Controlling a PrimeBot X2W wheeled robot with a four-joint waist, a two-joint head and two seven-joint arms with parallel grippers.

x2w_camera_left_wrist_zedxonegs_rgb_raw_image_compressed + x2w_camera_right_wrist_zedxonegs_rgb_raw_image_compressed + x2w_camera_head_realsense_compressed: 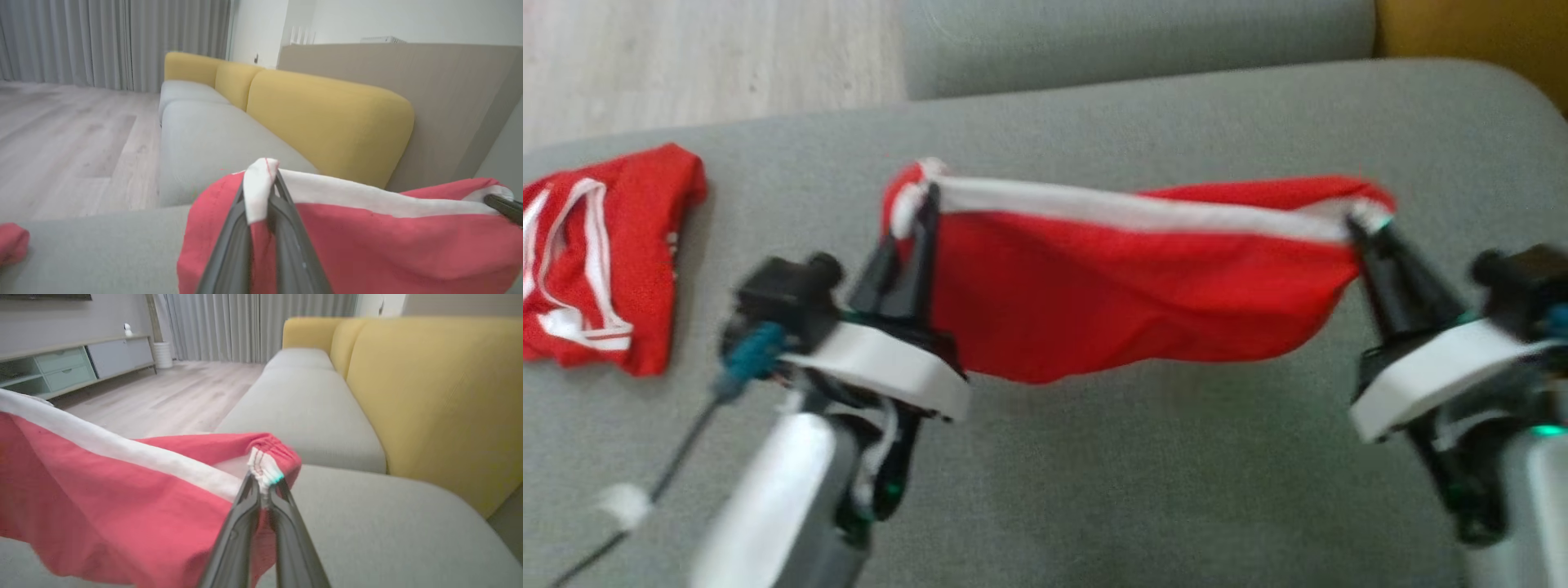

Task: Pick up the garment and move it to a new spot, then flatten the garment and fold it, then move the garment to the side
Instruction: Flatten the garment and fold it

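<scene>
While both are pinching the white side stripe, the left gripper (925, 200) is clamping one end at centre left of the head view and the right gripper (1357, 224) is clamping the other at centre right. The red garment (1127, 294) is hanging stretched between them over the grey sofa seat (1176, 506); whether its lower edge is touching, I cannot tell. This is looking like the carrying step, just ahead of flattening. The next move is calling for lowering both ends together with the stripe taut. A second garment (605, 261) is lying crumpled at the left edge. Yellow backrests (327, 122), grey curtains (102, 41) and a pale wood floor (686, 57) are surrounding the sofa.
</scene>
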